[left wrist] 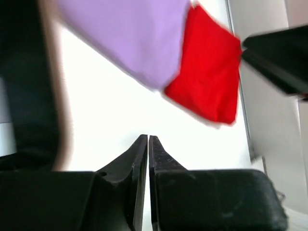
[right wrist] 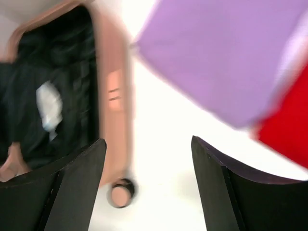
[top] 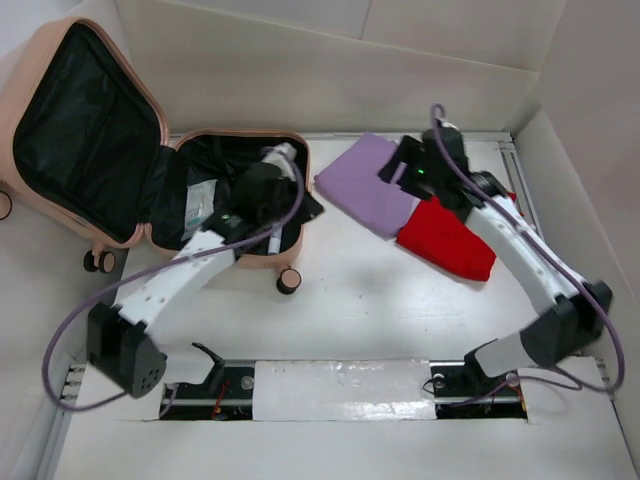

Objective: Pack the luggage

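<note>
The peach-pink luggage [top: 20, 100] lies open at the left, lid raised, black lining showing. Its base wall shows in the right wrist view [right wrist: 113, 96] and blurred in the left wrist view [left wrist: 60, 120]. My left gripper [top: 305, 207] is shut and empty [left wrist: 148, 139] at the right edge of the base, pointing toward the cloths. My right gripper [top: 392, 165] is open and empty [right wrist: 147, 144], hovering over the right part of a folded lilac cloth [top: 360, 185] [right wrist: 226, 53] [left wrist: 134, 38]. A folded red cloth [top: 450, 235] [left wrist: 207, 82] [right wrist: 288, 125] lies partly under the lilac one.
A white packet [top: 200, 205] [right wrist: 48, 108] lies inside the luggage base. A luggage wheel [top: 288, 281] [right wrist: 120, 192] sticks out at the near right corner. White walls enclose the table at the back and right. The right arm's black wrist [left wrist: 279, 57] shows in the left wrist view.
</note>
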